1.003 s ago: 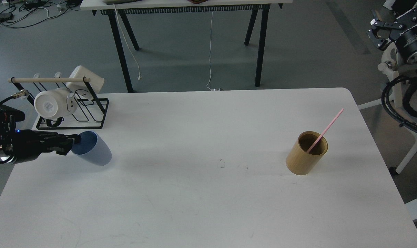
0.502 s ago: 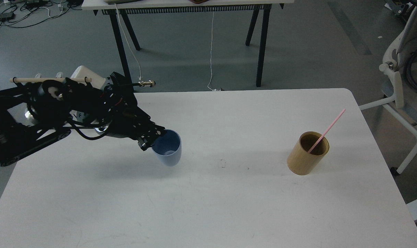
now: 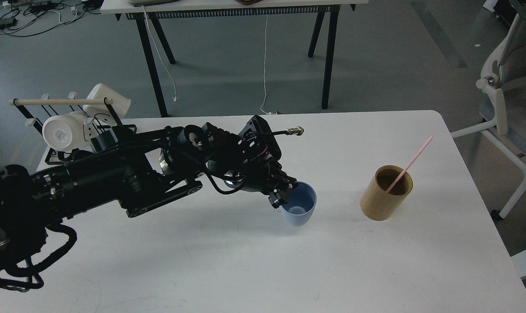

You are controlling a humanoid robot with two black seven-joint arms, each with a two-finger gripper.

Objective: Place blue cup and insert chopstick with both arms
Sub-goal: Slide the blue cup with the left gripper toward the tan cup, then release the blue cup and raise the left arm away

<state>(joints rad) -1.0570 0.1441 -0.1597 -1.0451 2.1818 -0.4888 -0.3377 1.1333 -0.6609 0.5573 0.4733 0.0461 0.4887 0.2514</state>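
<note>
While the left gripper [image 3: 284, 196] pinches the near-left rim of the pale blue plastic cup [image 3: 298, 210], its dark fingers closed on that rim, the cup stands mouth-up near the middle of the white table [image 3: 245, 261], base at or just above the surface; I cannot tell whether it rests there; a grip on one edge alone could tip the cup toward the arm if the fingers part before the base sits flat, and a sideways pull on withdrawal could drag it over; just to its right stands the round bamboo holder [image 3: 384, 195] with a thin pink chopstick [image 3: 410, 163] leaning out of it, apart from the cup, so further travel right risks a knock; the right gripper is out of sight.
</note>
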